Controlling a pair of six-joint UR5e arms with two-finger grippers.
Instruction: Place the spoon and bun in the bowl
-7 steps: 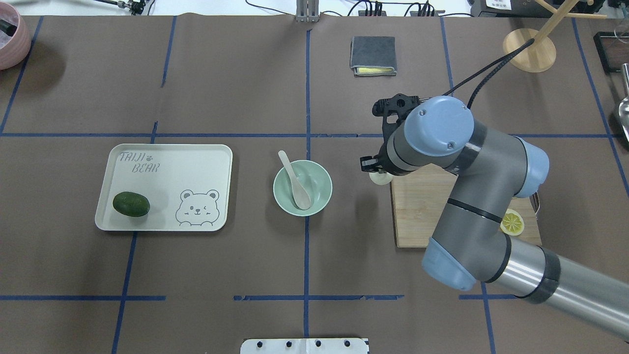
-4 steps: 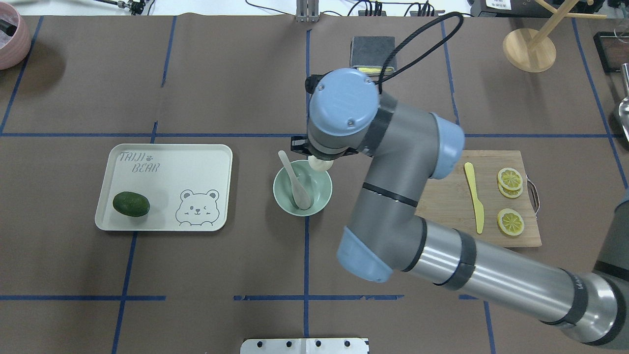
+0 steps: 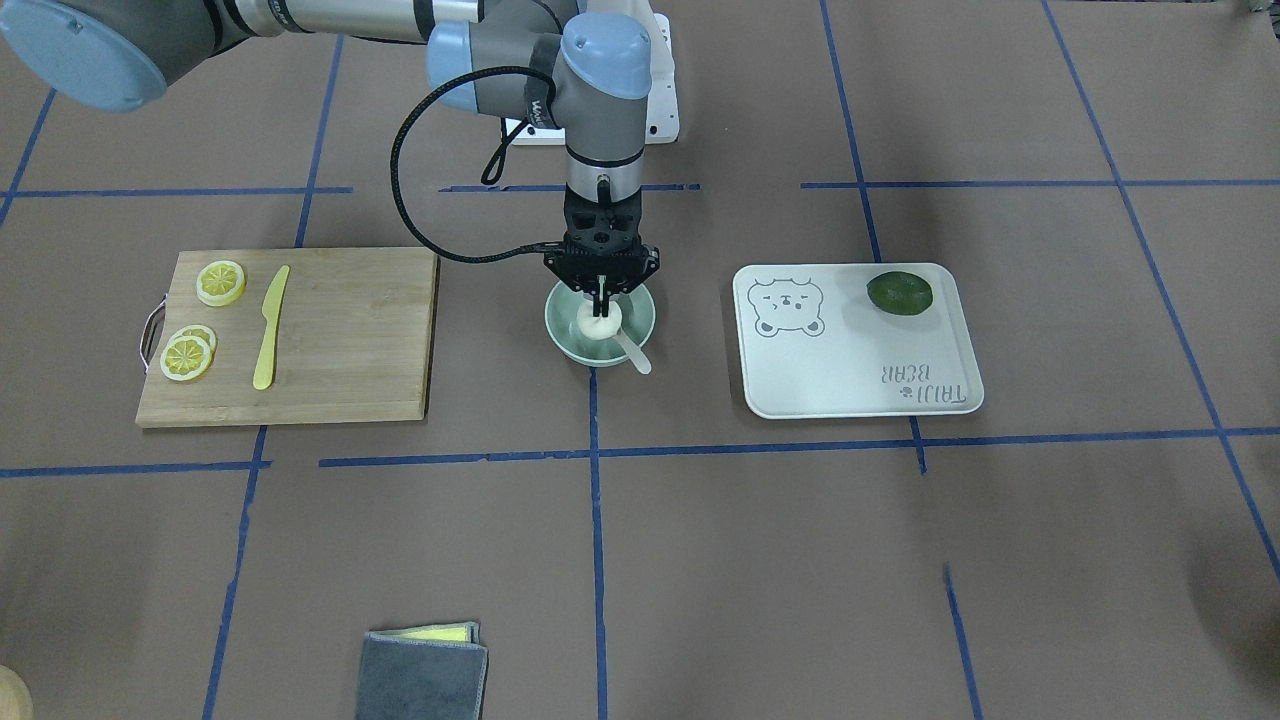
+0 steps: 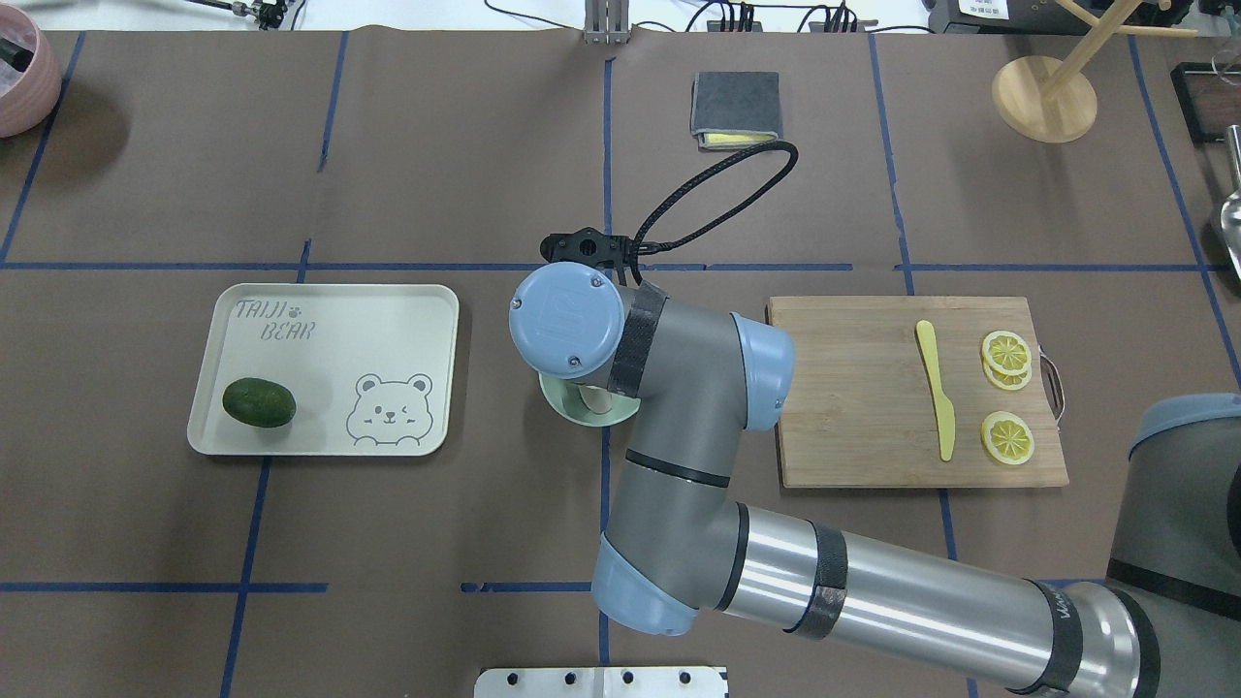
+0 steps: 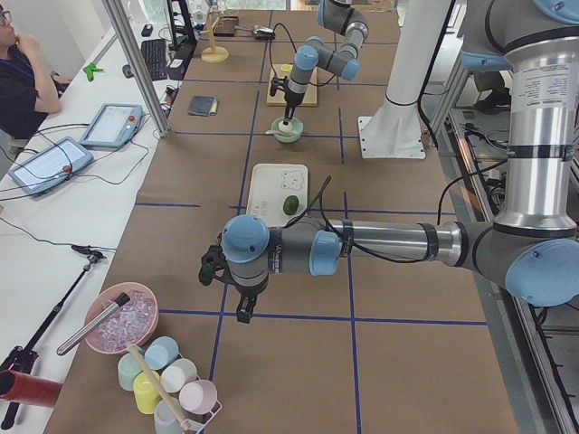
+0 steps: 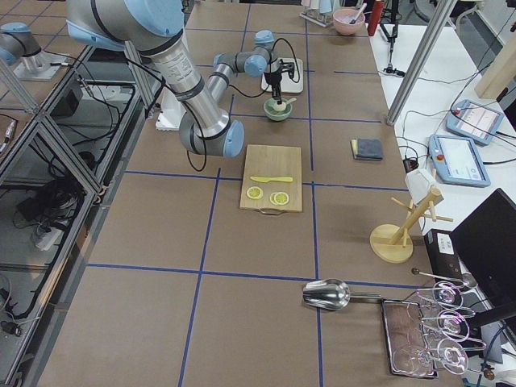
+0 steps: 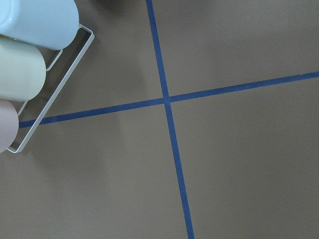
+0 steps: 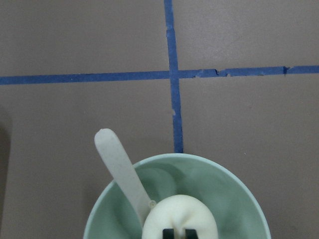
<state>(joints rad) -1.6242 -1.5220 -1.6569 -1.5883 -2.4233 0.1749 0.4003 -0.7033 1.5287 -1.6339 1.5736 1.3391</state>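
The mint-green bowl stands at the table's middle; in the overhead view only its front rim shows under my right wrist. The off-white spoon lies in the bowl with its handle over the rim, and it also shows in the right wrist view. The white bun sits inside the bowl against the spoon. My right gripper points straight down, shut on the top of the bun. My left gripper hangs over bare table far off; whether it is open or shut I cannot tell.
A white bear-printed tray with an avocado lies beside the bowl. A wooden cutting board holds a yellow knife and lemon slices. A grey cloth lies at the back. Cups in a wire rack stand near my left gripper.
My right arm has carried the bun left from the cutting board's edge to over the bowl, then lowered it into the bowl beside the spoon.
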